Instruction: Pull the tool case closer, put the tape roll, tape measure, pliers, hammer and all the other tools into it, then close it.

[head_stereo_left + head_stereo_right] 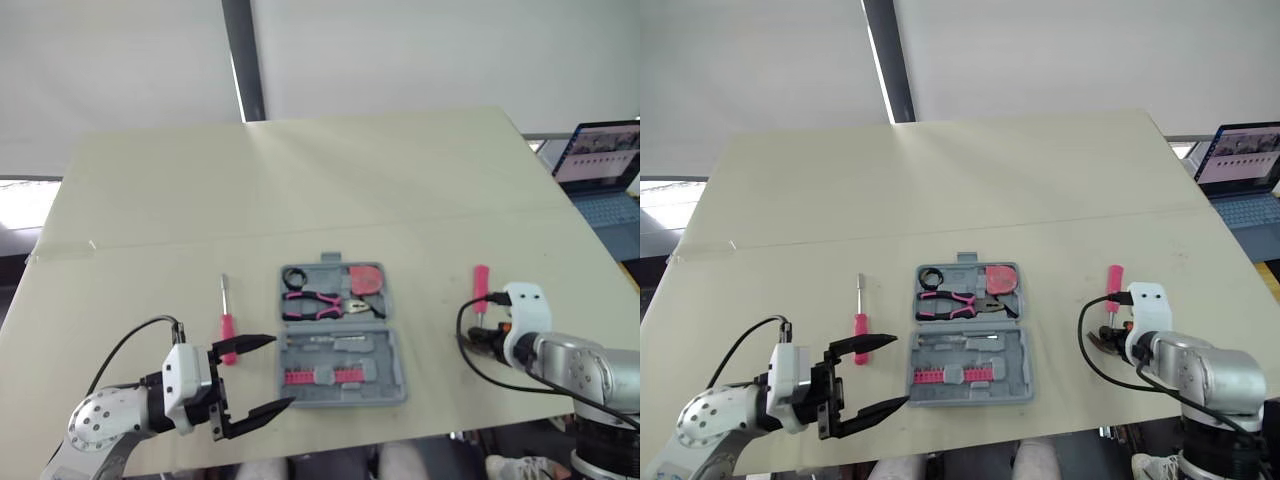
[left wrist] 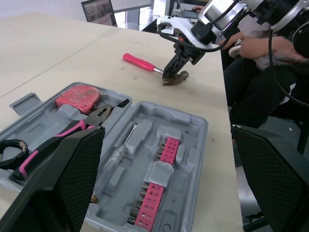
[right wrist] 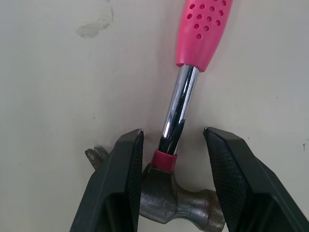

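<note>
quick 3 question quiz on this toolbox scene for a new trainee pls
1. True or false: the pliers already lie in the open tool case.
2. Which tool do the right gripper's open fingers straddle? A) hammer B) wrench C) drill
3. Fill in: the pink-handled screwdriver lies on the table to the robot's ____ of the case.
Key: 1 true; 2 A; 3 left.
</note>
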